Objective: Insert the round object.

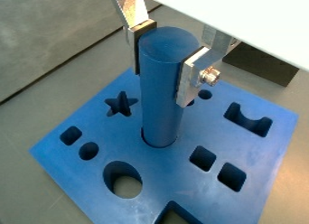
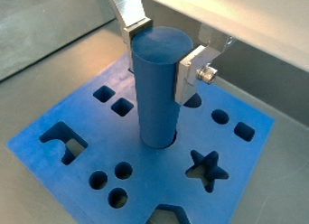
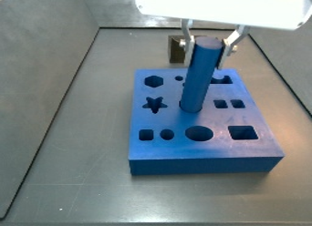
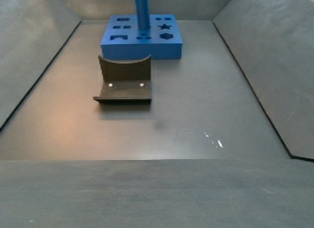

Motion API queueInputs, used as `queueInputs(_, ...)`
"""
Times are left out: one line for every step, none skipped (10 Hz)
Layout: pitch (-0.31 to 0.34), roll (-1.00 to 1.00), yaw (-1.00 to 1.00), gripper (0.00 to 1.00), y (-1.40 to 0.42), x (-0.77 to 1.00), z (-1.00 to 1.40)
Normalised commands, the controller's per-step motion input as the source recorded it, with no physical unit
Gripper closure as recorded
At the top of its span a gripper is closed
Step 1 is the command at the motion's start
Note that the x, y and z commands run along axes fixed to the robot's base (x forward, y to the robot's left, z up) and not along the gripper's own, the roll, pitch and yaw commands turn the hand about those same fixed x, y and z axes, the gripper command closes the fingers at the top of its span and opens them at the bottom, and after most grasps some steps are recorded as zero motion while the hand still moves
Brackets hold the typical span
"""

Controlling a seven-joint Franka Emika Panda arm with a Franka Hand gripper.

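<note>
The worktop (image 4: 160, 121) is a dull grey floor walled in by grey panels, bare but for the rig's fixture (image 4: 123, 80) near its middle and a flat blue block (image 3: 202, 138) at the far end. The block is cut with many shaped holes: a star, squares, circles and a notched slot. The round peg (image 1: 163, 83) stands upright on the block, its lower end at the mouth of a round hole near the centre, so all of its length rises above the surface. The gripper (image 1: 169, 56) is clamped on the peg's upper part, a silver finger (image 1: 192, 79) pressed to each side. Judging by that, the insertion is about to begin, while pushing fully down and letting go remain.
</note>
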Motion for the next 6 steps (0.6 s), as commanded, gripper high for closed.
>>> queueInputs(0.039,0.07,-0.06,1.0,0.11,0.0,-0.27)
queueInputs(0.037,0.05,-0.05,1.0,0.11,0.01,-0.24)
queueInputs(0.027,0.07,-0.02,1.0,0.13,0.0,-0.25)
queueInputs(0.0,0.0,0.0,1.0,0.05,0.0,-0.19)
queueInputs(-0.014,-0.12,-0.03,1.0,0.12,0.0,0.0)
queueInputs(0.0,0.0,0.0,1.0,0.0,0.0,0.0)
